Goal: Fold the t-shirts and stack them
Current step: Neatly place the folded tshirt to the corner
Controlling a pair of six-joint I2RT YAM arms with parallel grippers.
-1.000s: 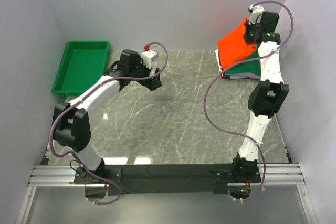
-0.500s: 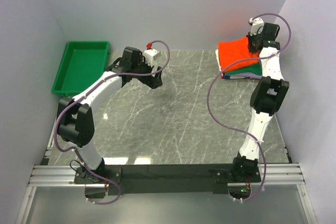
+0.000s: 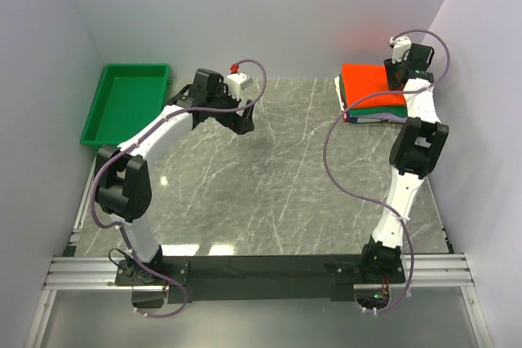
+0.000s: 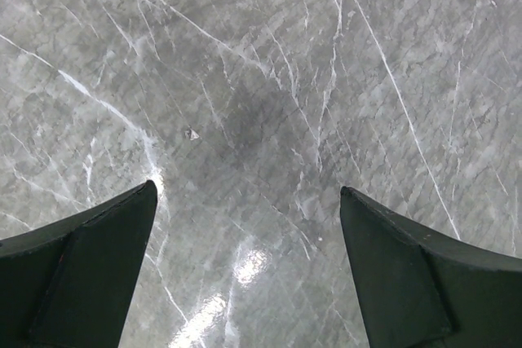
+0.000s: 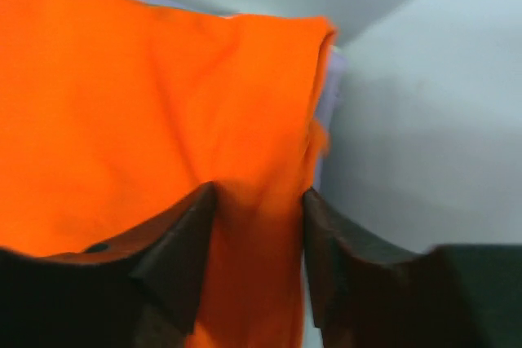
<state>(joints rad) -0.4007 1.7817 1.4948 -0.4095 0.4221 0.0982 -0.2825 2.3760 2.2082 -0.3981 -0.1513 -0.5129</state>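
While left gripper (image 4: pixel 246 187) hangs wide open, holding nothing, over the tabletop (image 3: pixel 285 185) mid-scene, the orange-red tee (image 3: pixel 367 83) lies atop the folded stack (image 3: pixel 382 108) at far-right corner, with right gripper (image 5: pixel 259 191) half open astride its edge. Risk: if arm retracts w/o releasing, cloth drags, top fold opens and tee slides off. Thin layers beneath may shift too.

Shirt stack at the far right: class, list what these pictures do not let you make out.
Top view: the lower shirts under the orange shirt show only thin edges, too small to count.
Right wrist view: the right gripper straddles that shirt; blur hides whether it pinches.
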